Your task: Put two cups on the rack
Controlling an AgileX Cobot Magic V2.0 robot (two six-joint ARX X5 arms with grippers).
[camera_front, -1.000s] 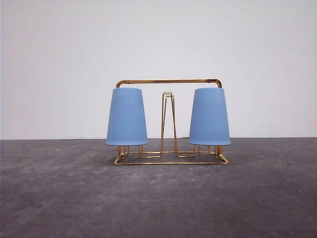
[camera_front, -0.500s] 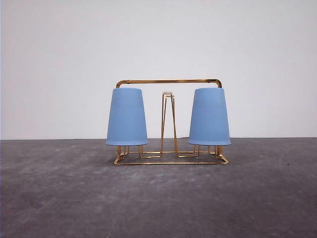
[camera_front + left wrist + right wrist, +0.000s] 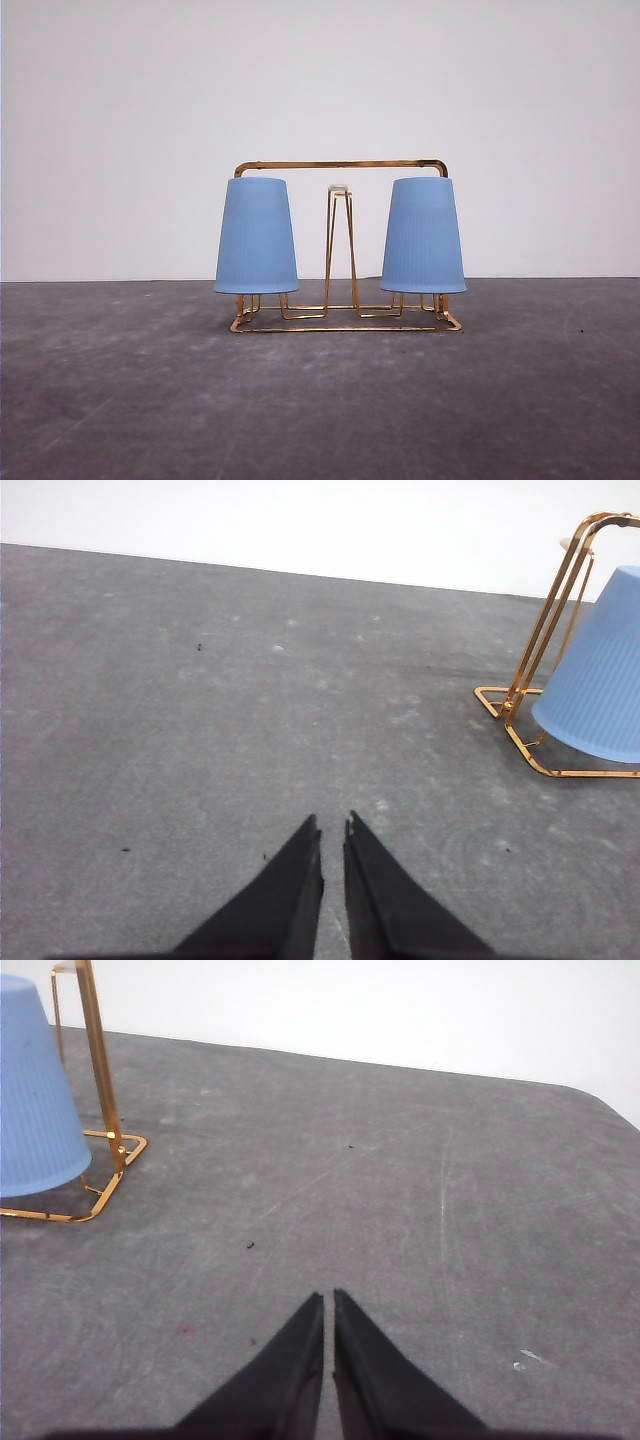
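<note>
Two blue cups, the left cup (image 3: 256,236) and the right cup (image 3: 423,236), are seated upside down on the gold rack (image 3: 340,166), one at each end, on the grey table (image 3: 320,400). The left gripper (image 3: 333,825) is clenched empty, well apart from the rack. The right gripper (image 3: 328,1295) is likewise clenched, holding nothing.
</note>
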